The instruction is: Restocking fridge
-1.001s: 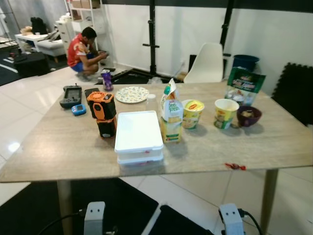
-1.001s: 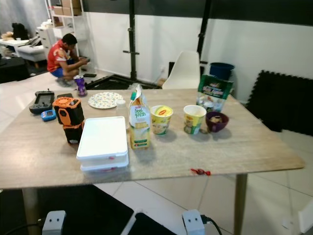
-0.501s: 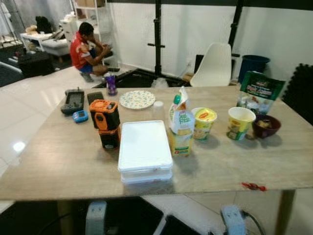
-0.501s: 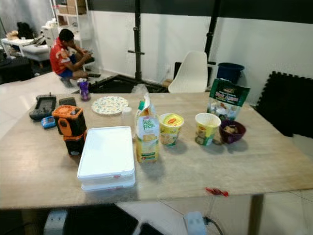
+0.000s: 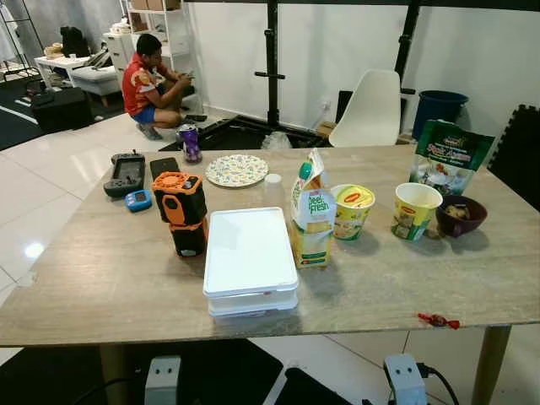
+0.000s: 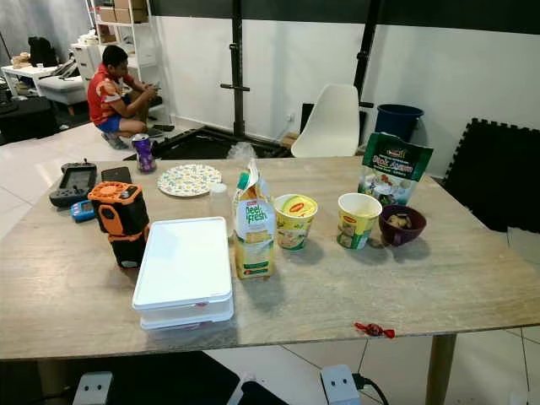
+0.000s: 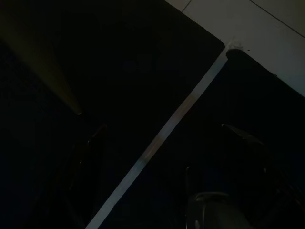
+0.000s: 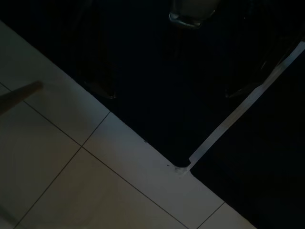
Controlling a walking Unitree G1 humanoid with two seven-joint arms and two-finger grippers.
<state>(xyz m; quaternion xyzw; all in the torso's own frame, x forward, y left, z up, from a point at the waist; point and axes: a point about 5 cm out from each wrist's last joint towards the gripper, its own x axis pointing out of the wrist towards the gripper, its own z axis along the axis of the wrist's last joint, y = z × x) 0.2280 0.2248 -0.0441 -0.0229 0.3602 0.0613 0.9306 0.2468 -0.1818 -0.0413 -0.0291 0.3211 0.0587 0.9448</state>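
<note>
Two noodle cups: (image 5: 352, 210) and (image 5: 413, 210), just right of the juice carton (image 5: 312, 211) on the tabletop (image 5: 101, 278)
One white lidded box: (image 5: 249, 260) left of carton
One purple bowl: (image 5: 460, 216) just right of the cups
Hands: cannot tell, both wrist views dark

Two silver-grey arm ends with screws, black cable on the right arm (image 5: 405, 381)
</note>
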